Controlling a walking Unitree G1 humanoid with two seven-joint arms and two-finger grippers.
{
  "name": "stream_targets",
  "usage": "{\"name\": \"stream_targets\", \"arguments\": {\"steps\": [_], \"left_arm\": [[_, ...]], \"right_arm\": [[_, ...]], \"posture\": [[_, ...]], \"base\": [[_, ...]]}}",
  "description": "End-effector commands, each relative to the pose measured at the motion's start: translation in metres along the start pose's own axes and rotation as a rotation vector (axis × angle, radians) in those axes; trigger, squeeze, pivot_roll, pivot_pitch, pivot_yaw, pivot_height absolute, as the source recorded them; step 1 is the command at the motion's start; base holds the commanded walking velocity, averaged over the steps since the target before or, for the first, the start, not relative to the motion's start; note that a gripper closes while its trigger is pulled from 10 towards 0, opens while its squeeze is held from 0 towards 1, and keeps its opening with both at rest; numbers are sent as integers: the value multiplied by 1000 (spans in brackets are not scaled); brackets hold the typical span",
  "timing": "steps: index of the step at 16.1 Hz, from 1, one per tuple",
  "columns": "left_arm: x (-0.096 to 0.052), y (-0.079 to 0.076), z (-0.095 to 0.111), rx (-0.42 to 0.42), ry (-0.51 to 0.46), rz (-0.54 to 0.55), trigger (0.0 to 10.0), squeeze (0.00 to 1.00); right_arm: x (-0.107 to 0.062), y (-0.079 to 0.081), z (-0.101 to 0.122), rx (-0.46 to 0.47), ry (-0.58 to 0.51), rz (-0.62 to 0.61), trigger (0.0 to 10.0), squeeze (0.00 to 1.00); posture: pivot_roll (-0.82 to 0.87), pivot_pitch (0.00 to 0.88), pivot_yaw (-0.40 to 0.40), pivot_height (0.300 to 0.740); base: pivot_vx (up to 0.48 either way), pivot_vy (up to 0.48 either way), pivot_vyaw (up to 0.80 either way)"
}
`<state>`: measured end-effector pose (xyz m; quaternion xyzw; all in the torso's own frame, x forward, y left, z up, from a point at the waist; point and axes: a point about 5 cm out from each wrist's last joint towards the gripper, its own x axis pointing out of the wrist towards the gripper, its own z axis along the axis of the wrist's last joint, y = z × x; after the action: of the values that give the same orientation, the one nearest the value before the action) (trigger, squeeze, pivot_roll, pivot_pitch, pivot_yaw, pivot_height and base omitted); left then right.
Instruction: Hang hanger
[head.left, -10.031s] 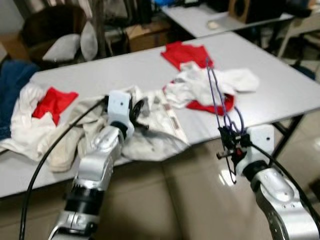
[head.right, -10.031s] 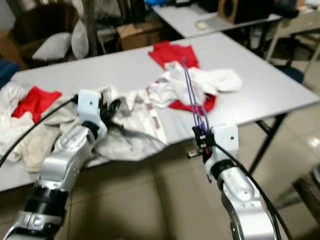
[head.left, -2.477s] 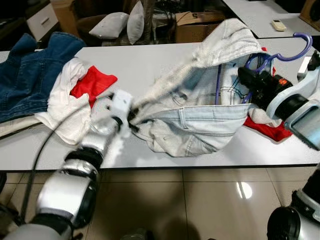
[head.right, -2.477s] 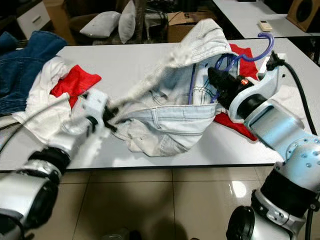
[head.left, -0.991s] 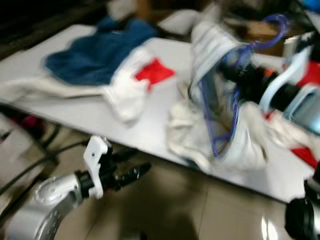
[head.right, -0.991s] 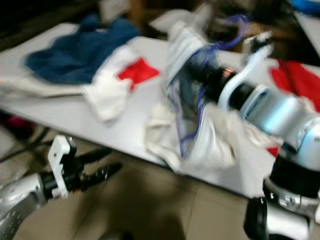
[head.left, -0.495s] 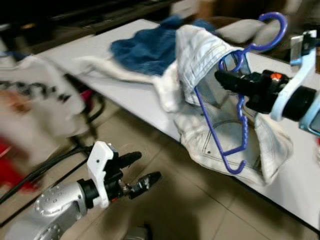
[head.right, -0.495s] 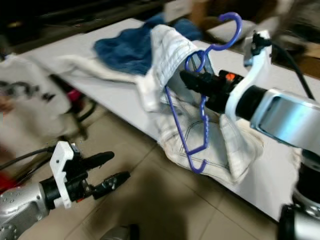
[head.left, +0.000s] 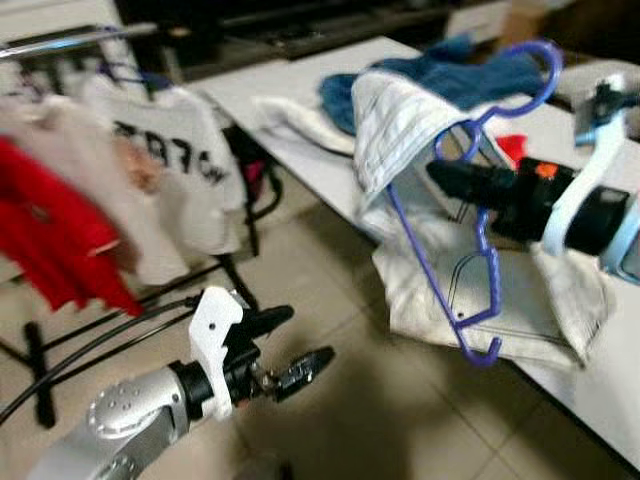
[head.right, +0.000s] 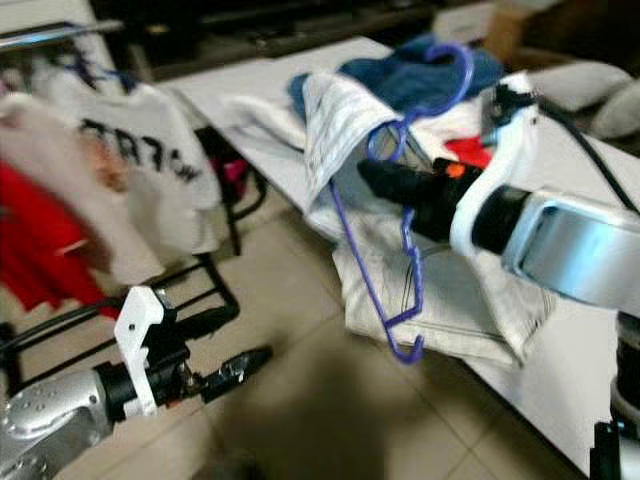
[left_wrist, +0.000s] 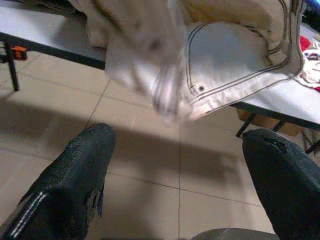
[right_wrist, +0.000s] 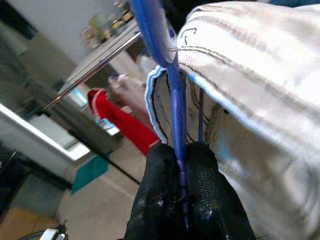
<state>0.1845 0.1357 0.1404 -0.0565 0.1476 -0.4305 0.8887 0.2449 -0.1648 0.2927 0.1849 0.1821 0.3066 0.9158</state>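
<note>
swung toward the clothes rack (head.left: 60, 40) since a moment ago; right end effector (head.right: 385, 182) pinching hanger (head.left: 470, 230) with jeans (head.left: 500, 290), left end effector (head.left: 285, 350) spread, free.

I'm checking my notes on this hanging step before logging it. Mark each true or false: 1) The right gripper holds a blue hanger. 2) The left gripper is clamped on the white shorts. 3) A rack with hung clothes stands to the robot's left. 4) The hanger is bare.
1) True: the right gripper is shut on the blue hanger.
2) False: the left gripper is open over the floor, holding nothing.
3) True: the rack carries a red garment and a printed white shirt.
4) False: the pale garment is draped on it.
</note>
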Motion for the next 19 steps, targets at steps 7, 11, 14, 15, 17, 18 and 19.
{"name": "stream_targets", "arguments": {"steps": [7,11,14,15,17,18,19], "left_arm": [[-1,3,9,29,-32,11,10000,1000],[-3,8,17,52,-51,15,10000,1000],[-3,11,20,71,-59,38,10000,1000],[-2,12,21,76,-64,43,10000,1000],[0,15,28,99,-86,52,10000,1000],[2,17,32,115,-95,51,10000,1000],[6,18,36,129,-104,41,10000,1000]], "right_arm": [[-5,15,5,-47,-1,105,10000,0],[-6,11,5,-26,-16,87,10000,0],[1,-6,-4,40,-33,22,10000,0],[4,-12,-7,59,-48,3,10000,0],[15,-25,-15,85,-81,-44,10000,0],[21,-30,-18,109,-102,-55,10000,0],[26,-33,-20,121,-121,-62,10000,0]], "posture": [[-34,36,-30,740],[-25,32,-31,740],[-9,27,-35,740],[-1,22,-37,740],[18,9,-40,740],[29,0,-38,740],[27,0,-33,740]], "base": [[0,0,800],[0,0,800],[0,0,800],[0,0,800],[0,0,800],[0,0,800],[0,0,800]]}}
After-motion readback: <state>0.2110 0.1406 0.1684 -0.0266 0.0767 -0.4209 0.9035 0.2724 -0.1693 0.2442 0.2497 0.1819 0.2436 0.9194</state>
